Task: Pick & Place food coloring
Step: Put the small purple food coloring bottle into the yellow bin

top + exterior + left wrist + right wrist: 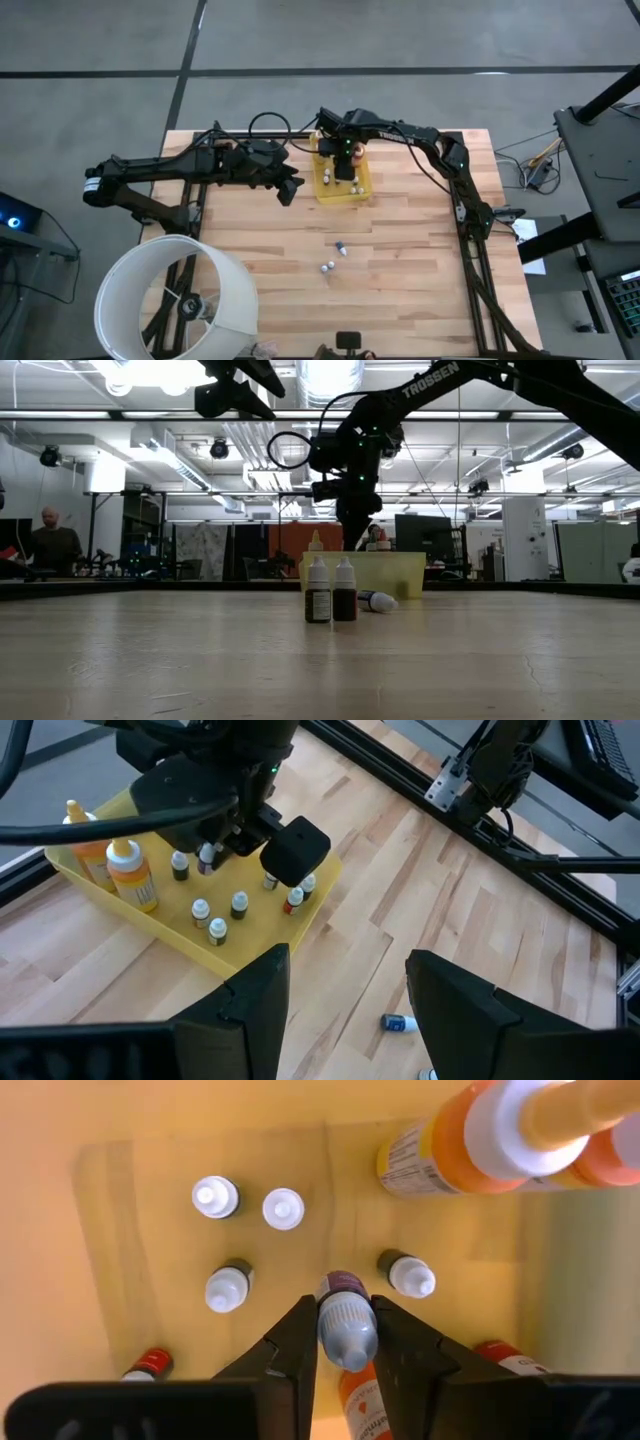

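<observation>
A translucent yellow tray (361,192) stands at the table's far middle. It holds several tiny food coloring bottles (228,1287) with white caps. My right gripper (345,1342) hangs over the tray, shut on one small bottle (346,1320) with a pale cap and purple label. My left gripper (345,1010) waits open to the tray's left, above the table (288,190). On the bare wood nearer the front, two bottles stand upright (318,592) (344,592). One with a white cap and blue label lies on its side (400,1022). My right gripper pinches the small bottle by its body just under the cap (322,1312), between its two fingers. The fingers come from above and point down. The bottle stays upright, cap up, and is held above the tray's floor among the other bottles (207,857).
Two larger orange bottles with white caps (130,875) stand at the tray's far end. A big white lampshade (175,300) sits at the near left corner. Black frame rails (470,250) run along the table's sides. Bare wood lies between the tray and the loose bottles.
</observation>
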Controlling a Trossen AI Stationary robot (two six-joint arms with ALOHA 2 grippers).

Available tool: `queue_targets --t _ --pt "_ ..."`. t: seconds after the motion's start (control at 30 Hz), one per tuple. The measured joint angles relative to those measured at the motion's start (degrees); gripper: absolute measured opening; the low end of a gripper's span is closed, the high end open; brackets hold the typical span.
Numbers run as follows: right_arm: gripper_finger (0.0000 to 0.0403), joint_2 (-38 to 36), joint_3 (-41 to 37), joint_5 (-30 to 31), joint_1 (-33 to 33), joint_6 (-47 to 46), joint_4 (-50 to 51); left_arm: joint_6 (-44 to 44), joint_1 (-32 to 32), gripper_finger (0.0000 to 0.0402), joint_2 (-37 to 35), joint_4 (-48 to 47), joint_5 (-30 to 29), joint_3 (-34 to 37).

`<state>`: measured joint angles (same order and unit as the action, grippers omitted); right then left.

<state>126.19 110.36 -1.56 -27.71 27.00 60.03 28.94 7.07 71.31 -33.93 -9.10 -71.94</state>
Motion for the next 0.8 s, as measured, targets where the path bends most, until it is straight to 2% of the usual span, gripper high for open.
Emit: queue_targets --t 0.37,0.8 --pt "0.0075 3.5 1.0 -0.4 0.6 -0.9 0.4 0.0 0.0 0.0174 0.0 0.0 0.0 0.0" --pt "0.0079 3.4 -0.6 -0.8 0.0 -1.1 -0.9 0.0 0.0 0.0174 0.0 -0.1 0.0 0.0"
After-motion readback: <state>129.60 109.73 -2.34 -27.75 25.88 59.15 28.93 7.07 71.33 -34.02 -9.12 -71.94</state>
